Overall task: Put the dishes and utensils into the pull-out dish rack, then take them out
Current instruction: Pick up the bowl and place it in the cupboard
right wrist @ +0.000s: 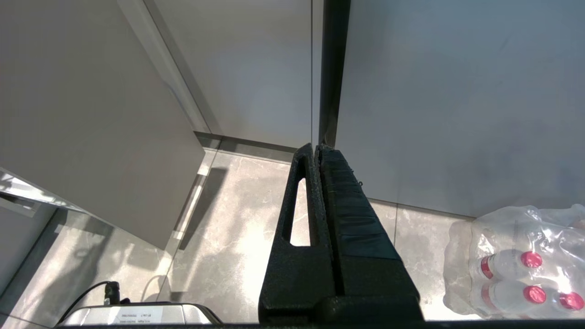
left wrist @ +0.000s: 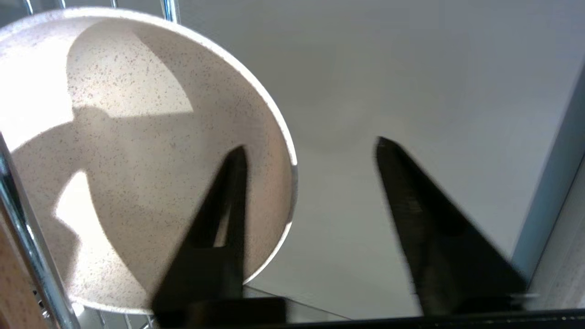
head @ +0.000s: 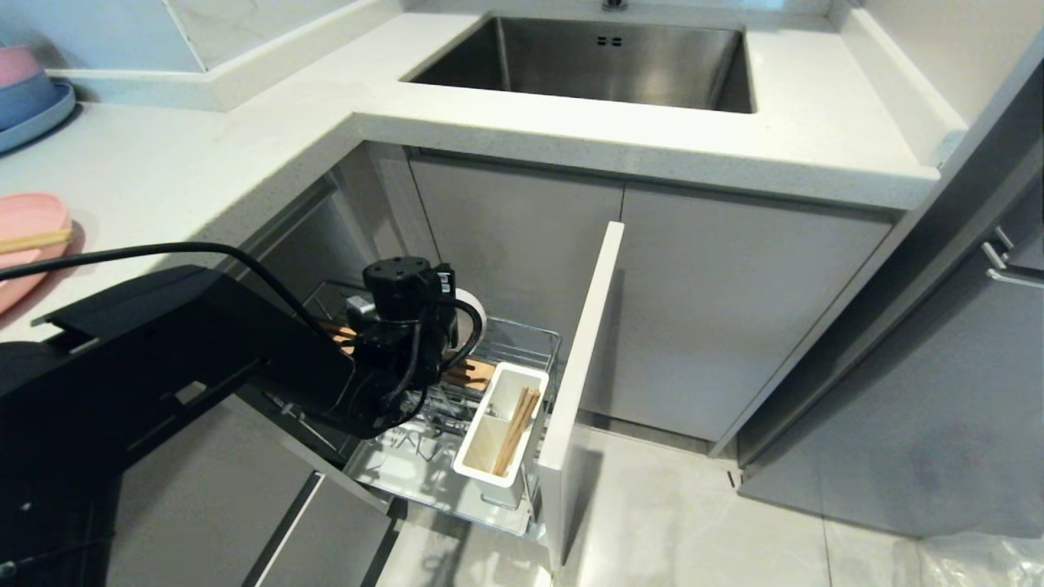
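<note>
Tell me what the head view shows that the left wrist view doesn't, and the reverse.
Head view only: the white rectangular cutlery caddy holding long light wooden chopsticks, the steel sink, the flat round pink plate on the white counter, and the grey cabinet front pulled out.

Left wrist view only: the left gripper open, one finger in front of the bowl's speckled face.

Both: the cream-white round bowl standing on edge in the chrome wire dish rack.

White speckled counter (head: 204, 155), steel sink (head: 603, 61) set into it, blue plate (head: 37, 122) at the counter's corner, shrink-wrapped bottle pack (right wrist: 525, 265) on the floor
</note>
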